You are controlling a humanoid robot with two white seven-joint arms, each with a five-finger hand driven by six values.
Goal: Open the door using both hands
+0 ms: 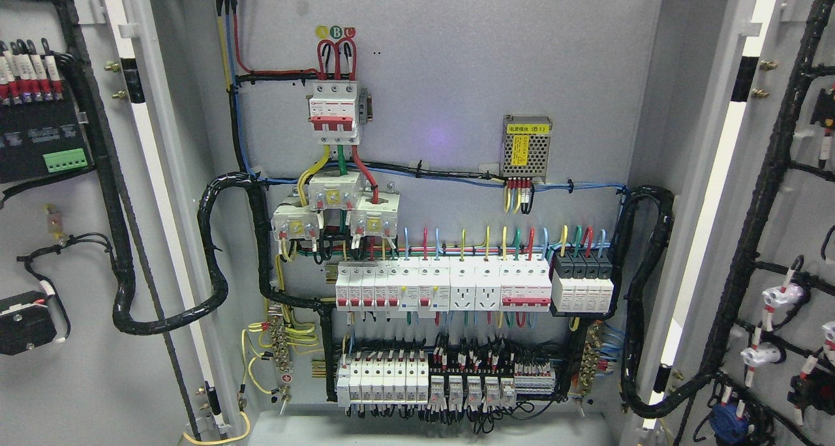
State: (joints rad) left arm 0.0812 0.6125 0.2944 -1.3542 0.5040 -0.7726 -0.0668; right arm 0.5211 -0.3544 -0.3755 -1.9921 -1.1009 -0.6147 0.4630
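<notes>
An electrical cabinet fills the head view with both doors swung wide. The left door point(85, 250) shows its inner face with terminal blocks and a black cable loom. The right door point(770, 237) likewise shows its inner side with wired switches. Between them the grey back panel point(443, 74) carries a red and white main breaker point(334, 107), a row of white breakers point(443, 286) and a lower row of relays point(450, 377). Neither of my hands nor any arm appears in the view.
A small power supply with a yellow label point(526, 139) sits at the panel's upper right. Thick black cable bundles point(215, 250) loop from each door into the cabinet. The cabinet floor point(417, 430) lies along the bottom edge.
</notes>
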